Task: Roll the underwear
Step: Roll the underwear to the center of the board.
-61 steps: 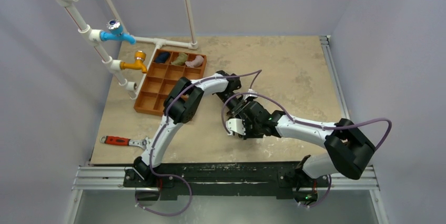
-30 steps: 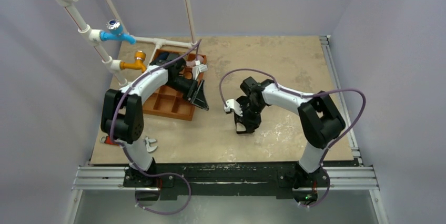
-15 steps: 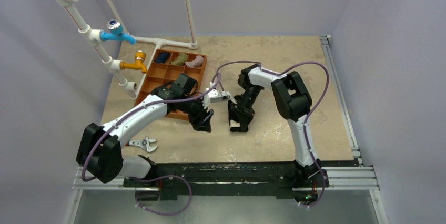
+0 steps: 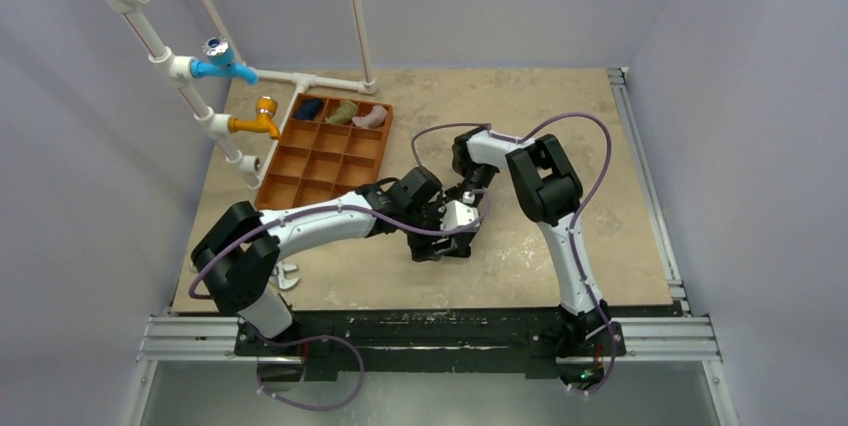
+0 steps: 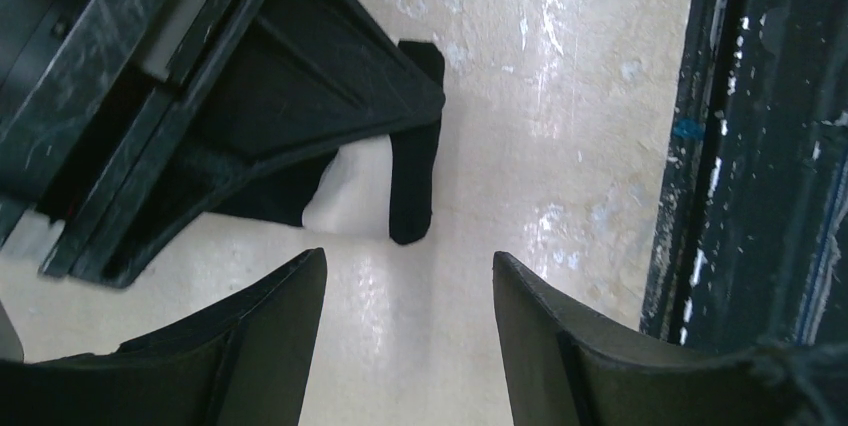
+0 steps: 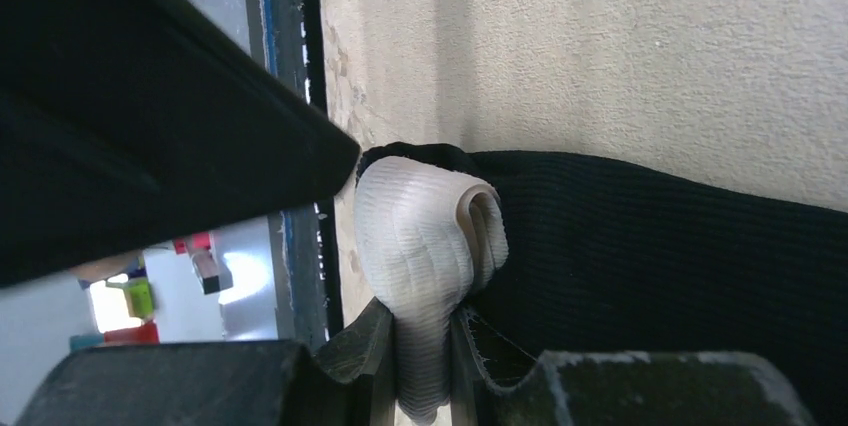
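One underwear [image 5: 411,181] lies on the beige surface [image 4: 560,126] near its middle, toward the near edge and well apart from the single orange-brown tray [image 4: 268,208]. The right pincer [image 6: 425,338] is clenched on a pale ribbed fold at the garment's edge. The left pincer [image 5: 405,264] hovers just beside it, released and partly open. Three cloth bundles [image 4: 345,111], blue, olive and pink, sit in the tray's far row.

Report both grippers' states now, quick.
Left gripper: open, nothing between its fingers.
Right gripper: closed, pinching a white ribbed fold of the underwear.
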Controlling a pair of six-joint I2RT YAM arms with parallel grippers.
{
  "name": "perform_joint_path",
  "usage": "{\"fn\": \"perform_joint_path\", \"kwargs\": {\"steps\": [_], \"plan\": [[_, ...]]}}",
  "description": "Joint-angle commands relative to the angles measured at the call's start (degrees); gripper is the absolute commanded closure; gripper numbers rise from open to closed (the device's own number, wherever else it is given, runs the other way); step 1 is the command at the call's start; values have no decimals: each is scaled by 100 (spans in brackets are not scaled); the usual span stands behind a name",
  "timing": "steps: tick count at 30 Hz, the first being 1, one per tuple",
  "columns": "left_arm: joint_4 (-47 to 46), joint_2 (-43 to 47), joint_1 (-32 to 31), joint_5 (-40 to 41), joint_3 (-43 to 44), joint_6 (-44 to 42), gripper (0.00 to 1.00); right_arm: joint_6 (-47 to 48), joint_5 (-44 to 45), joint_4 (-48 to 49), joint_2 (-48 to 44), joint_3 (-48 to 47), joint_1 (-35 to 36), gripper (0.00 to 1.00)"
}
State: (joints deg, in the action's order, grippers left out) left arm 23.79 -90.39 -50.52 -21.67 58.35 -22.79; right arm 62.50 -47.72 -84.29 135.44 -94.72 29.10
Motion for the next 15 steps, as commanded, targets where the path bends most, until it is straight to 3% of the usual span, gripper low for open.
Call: {"fn": "perform_joint_path", "kwargs": {"steps": [1,15], "plan": [[-743,-268,-254,487,328,-133,39,254,434,591,266,-56,50,100],[-1244,-969,-632,713,286,5,40,215,440,640,318,-8,48,100]]}}
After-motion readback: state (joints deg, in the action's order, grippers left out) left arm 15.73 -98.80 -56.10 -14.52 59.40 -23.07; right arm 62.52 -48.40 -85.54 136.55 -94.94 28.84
